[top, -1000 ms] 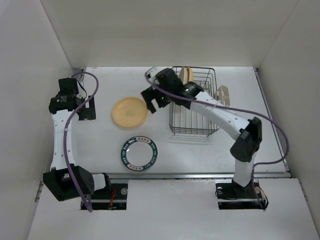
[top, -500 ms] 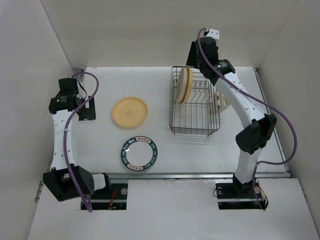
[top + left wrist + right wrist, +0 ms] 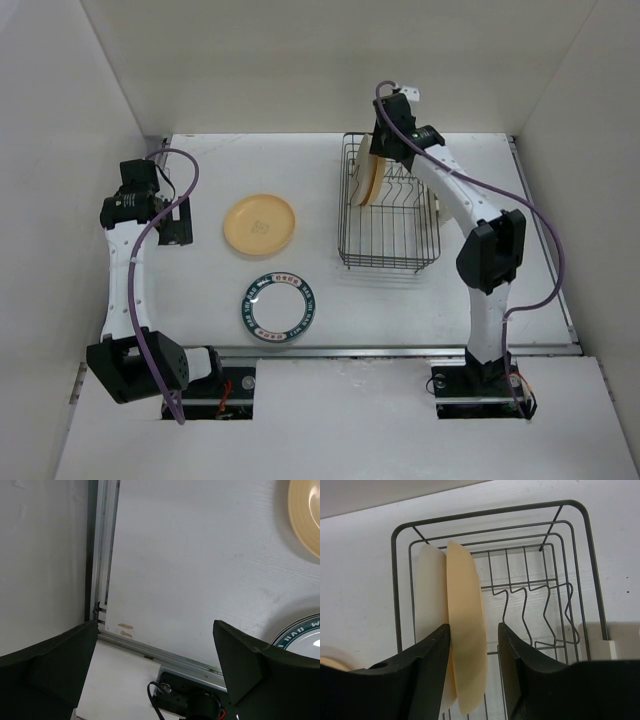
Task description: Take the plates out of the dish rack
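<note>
Two plates stand on edge at the far left end of the dish rack (image 3: 390, 268): an orange-yellow plate (image 3: 467, 645) and a cream plate (image 3: 431, 595) behind it. My right gripper (image 3: 474, 630) hangs over them, open, its fingers straddling the orange-yellow plate's rim. The left finger is against the plate and a gap shows at the right finger. Another orange-yellow plate (image 3: 260, 224) and a teal-rimmed plate (image 3: 277, 306) lie flat on the table. My left gripper (image 3: 154, 625) stands open and holds nothing at the far left, above the table edge.
A small beige box (image 3: 600, 640) is clipped to the rack's right side. Upright wire prongs (image 3: 525, 605) fill the rest of the rack. White walls enclose the table on three sides. A metal rail (image 3: 102, 550) runs along the table's edge.
My right arm has swung from left of the rack, up behind it, then down over the standing plates, and its jaws have narrowed around the orange-yellow one. The left arm has not moved.
</note>
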You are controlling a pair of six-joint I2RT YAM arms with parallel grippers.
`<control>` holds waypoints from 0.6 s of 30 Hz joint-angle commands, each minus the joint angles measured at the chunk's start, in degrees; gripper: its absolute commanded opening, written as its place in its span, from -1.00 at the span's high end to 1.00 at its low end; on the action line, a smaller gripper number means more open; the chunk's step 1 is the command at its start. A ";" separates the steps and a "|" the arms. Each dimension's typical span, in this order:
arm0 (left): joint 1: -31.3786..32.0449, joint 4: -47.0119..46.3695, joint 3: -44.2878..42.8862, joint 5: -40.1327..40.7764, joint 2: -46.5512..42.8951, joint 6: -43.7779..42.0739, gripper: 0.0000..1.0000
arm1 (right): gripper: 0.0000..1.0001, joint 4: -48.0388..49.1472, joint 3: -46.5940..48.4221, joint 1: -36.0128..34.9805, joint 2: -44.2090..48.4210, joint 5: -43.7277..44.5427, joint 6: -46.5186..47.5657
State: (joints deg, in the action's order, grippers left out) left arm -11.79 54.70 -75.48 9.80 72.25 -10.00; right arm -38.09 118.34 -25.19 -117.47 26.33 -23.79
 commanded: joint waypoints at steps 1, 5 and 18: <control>-0.25 0.06 0.77 1.36 -1.58 -0.28 -0.98 | 0.00 -1.45 1.53 0.40 -3.45 -0.31 -0.55; -0.25 0.06 0.78 1.36 -1.58 -0.28 -0.98 | -0.11 -2.17 1.54 0.40 -5.84 -1.10 -1.08; -0.25 0.06 0.25 1.36 -1.06 -0.28 -0.98 | 1.00 -2.17 4.87 -1.87 -1.45 7.40 1.38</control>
State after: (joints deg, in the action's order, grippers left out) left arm -11.79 54.68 -75.33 10.48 72.25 -10.02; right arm -42.41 118.65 -25.78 -124.09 28.21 -23.75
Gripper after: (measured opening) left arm 0.989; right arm 0.278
